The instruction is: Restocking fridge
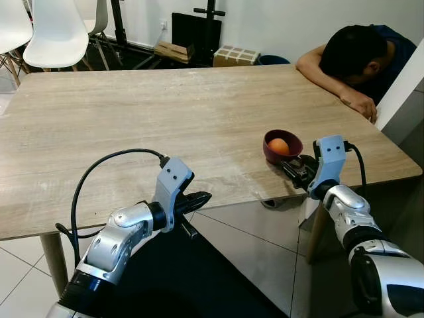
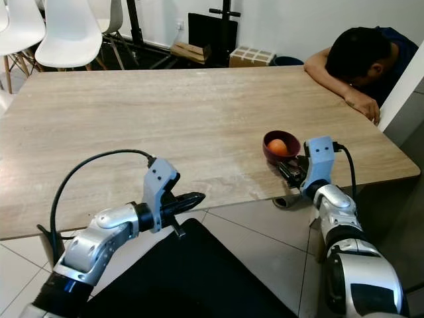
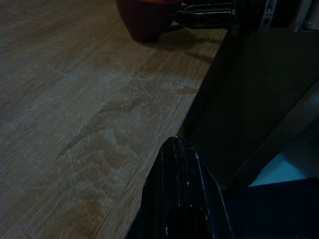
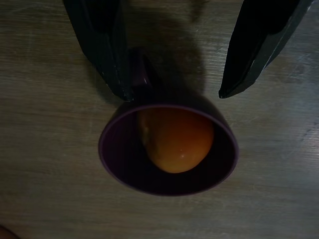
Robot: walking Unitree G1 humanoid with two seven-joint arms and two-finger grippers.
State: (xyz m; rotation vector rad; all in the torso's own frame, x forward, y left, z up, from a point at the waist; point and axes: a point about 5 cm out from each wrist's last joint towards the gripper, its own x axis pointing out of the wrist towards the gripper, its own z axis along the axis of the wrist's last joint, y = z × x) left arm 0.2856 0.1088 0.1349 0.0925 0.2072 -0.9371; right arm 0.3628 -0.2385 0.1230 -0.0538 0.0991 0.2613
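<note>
— Wooden table [image 1: 132, 126] is filling the room's middle, white chairs [image 1: 56, 30] standing behind it. What is sitting on it?

— One dark red bowl [image 1: 275, 154] holding an orange [image 1: 279, 146], resting near the table's right front edge.

— Grippers?

— Right gripper [image 4: 172, 92] is hovering at the bowl's near side, fingers spread apart. Left gripper [image 1: 199, 199] is hanging at the front edge, fingers pressed together, holding nothing.

— Anyone present?

— A person [image 1: 358, 56] is leaning on the far right corner.

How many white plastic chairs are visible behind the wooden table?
3, possibly more beyond the frame. One white plastic chair stands at the far left end of the wooden table; a second white chair, cut by the picture's left edge, stands beside it. A third white chair stands behind them.
</note>
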